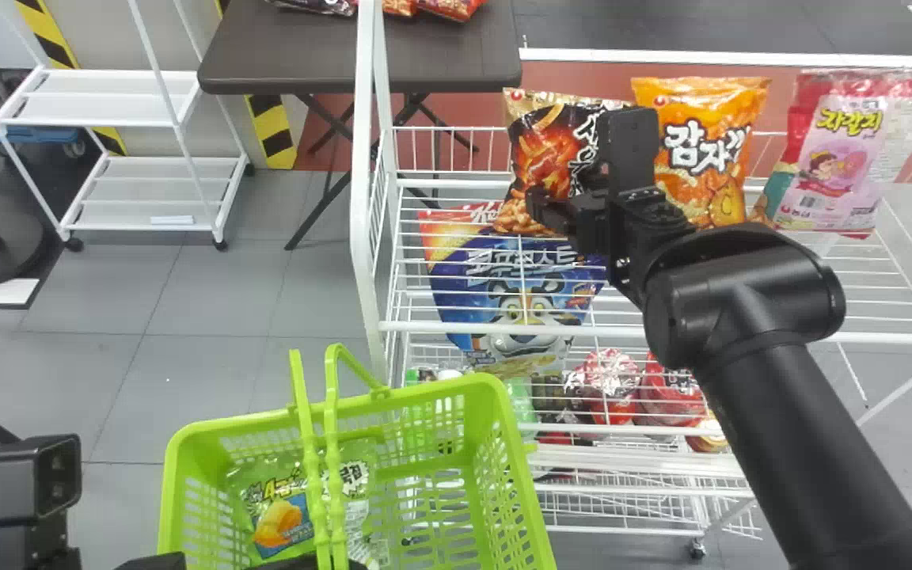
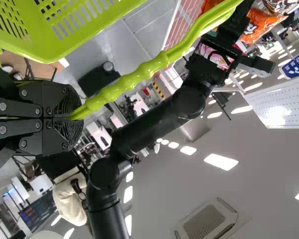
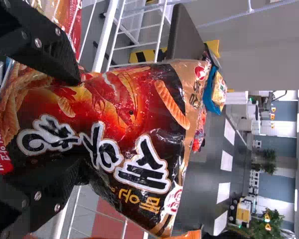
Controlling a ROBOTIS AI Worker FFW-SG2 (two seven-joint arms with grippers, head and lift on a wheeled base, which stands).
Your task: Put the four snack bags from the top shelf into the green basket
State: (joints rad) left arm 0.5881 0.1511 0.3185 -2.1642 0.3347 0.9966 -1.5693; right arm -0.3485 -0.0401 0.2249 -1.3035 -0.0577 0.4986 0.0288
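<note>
My right gripper (image 1: pixel 555 207) is at the black snack bag (image 1: pixel 555 142) on the top shelf. In the right wrist view, my right gripper (image 3: pixel 79 124) stands open, its fingers on either side of the lower part of the black bag (image 3: pixel 134 124). The orange bag (image 1: pixel 701 142) and the pink bag (image 1: pixel 844 158) stand to the right. My left gripper (image 1: pixel 290 564) is by the green basket (image 1: pixel 416 396); in the left wrist view my left gripper (image 2: pixel 67 117) is shut on the basket's handle (image 2: pixel 134 74). A green snack bag (image 1: pixel 282 499) lies in the basket.
Below the top shelf's wires (image 1: pixel 440 182) a blue bag (image 1: pixel 519 293) shows, with several packages lower down. The rack's white post (image 1: pixel 365 198) rises left of the black bag. A dark table (image 1: pixel 282 47) holds other bags behind.
</note>
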